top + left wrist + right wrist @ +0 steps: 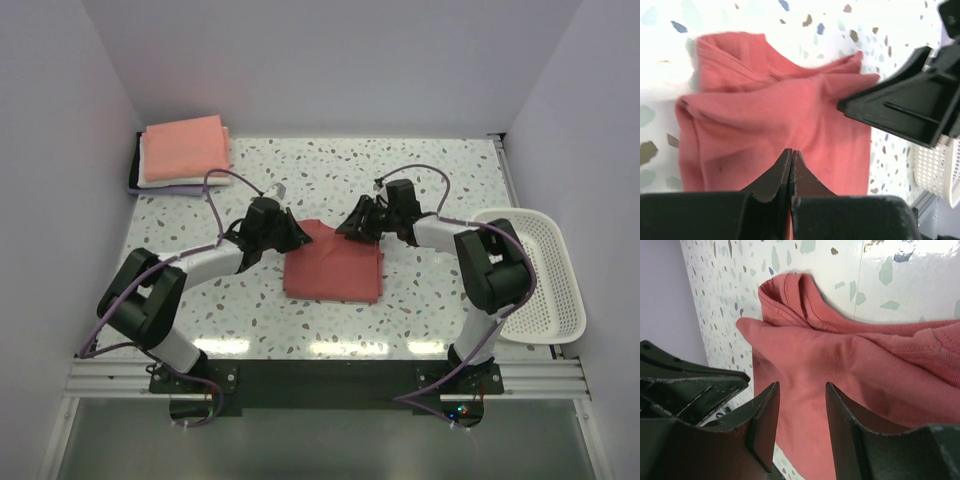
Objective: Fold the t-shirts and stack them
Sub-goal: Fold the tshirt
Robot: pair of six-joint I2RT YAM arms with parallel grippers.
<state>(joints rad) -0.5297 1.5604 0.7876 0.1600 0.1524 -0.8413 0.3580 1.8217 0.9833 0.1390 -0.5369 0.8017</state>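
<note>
**Grippers crowding the shirt's far edge**

You are getting open table (330, 165) along the far side, between the folded stack (185, 150) in the far-left corner and the basket (545, 280) at the right edge. The left gripper (298, 238) and right gripper (347, 228) are leaving only a narrow gap over the red t-shirt (333, 268).

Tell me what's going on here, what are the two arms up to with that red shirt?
Both arms are bent over the dusty-red t-shirt, which lies partly folded, still rumpled, in the middle of the table. The left gripper is shut at the shirt's far left edge; I cannot tell if it pinches cloth. The right gripper is part-shut at the far right edge, and may be pinching cloth. A folded stack, salmon-pink on top, waits in the far left corner.
</note>
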